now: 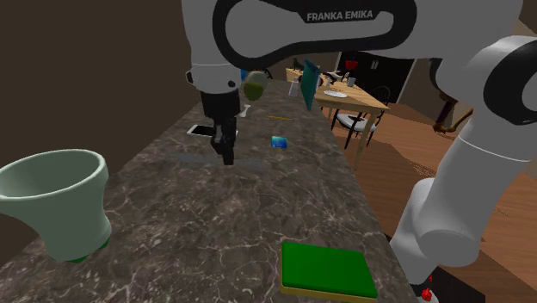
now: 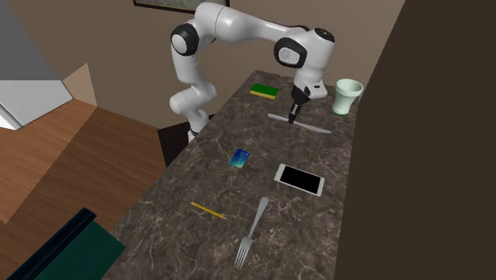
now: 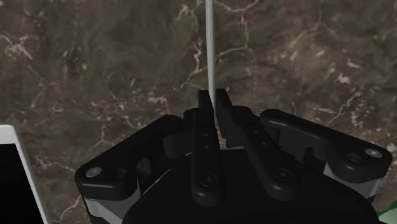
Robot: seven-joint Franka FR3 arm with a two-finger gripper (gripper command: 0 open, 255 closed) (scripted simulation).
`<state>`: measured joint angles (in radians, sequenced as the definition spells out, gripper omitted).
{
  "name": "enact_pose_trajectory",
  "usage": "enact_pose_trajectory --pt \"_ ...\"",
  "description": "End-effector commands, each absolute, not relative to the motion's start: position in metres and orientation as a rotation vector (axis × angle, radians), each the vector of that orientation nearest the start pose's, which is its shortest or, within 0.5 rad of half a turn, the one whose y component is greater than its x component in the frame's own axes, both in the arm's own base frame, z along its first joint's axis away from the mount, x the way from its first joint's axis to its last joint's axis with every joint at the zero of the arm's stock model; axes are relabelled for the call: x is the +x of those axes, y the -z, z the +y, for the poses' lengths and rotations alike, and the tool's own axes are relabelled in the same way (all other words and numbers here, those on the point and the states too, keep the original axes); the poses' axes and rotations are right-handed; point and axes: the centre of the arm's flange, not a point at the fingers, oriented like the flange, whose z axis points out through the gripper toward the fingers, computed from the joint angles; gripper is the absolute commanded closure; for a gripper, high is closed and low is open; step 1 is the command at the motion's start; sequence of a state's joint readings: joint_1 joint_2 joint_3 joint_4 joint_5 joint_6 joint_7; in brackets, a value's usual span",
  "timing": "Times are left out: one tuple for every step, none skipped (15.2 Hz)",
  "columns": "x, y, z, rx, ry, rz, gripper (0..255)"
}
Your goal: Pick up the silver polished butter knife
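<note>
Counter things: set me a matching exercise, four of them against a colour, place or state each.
Things:
1. knife
2. cup
3. phone
4. fork

Descriptions:
A. black screen, white rim
B. pale green
C. clasped between the shut jaws
D. farthest of the four from the arm

Pairs: 1-C, 2-B, 3-A, 4-D.

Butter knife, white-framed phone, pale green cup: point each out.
Slim grey butter knife (image 2: 315, 127): second exterior view, right-hand stretch.
White-framed black phone (image 2: 300, 180): second exterior view, screen middle.
Pale green cup (image 2: 347, 97): second exterior view, outer wall.
</note>
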<state>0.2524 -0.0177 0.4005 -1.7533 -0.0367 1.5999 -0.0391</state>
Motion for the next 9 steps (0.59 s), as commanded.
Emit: enact_pose_trajectory --pt "0.431 -0.560 0.327 -3.026 -0.190 -1.097 255" --pt "0.431 -0.565 0.327 -3.026 -0.190 -1.097 255" --pt "0.431 -0.571 0.327 -3.026 -0.190 -1.097 255" --pt "0.431 -0.576 0.327 -3.026 -0.190 -1.097 255" --pt "0.431 -0.581 0.327 -3.026 -0.190 -1.097 255" --pt "0.431 -0.587 0.327 -3.026 -0.190 -1.097 255" --pt "0.431 -0.592 0.327 -3.026 -0.190 -1.097 255" --pt "0.431 -0.593 0.327 -3.026 -0.190 -1.096 255" --pt "0.431 -0.593 0.327 -3.026 -0.190 -1.097 255"
